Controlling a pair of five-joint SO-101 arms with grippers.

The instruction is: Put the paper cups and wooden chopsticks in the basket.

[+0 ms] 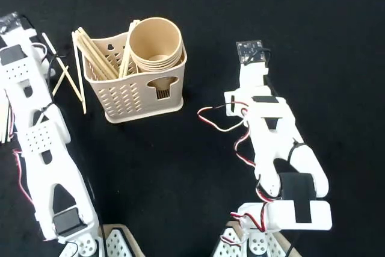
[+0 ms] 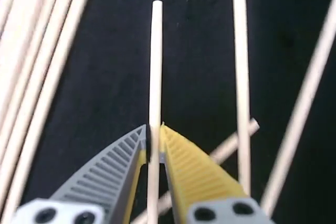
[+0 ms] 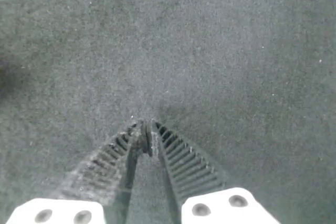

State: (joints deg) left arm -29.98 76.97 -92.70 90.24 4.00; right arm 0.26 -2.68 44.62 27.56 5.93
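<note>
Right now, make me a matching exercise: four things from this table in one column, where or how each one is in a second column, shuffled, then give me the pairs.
Column one
1. paper cups
2. left gripper
3. right gripper
4. loose chopsticks

Column two
A. over bare black cloth, fingers shut on nothing
B. stacked inside the basket
C. outside the basket, beside it
D. fingers shut on one chopstick

Pairs: 1-B, 2-D, 3-A, 4-C
</note>
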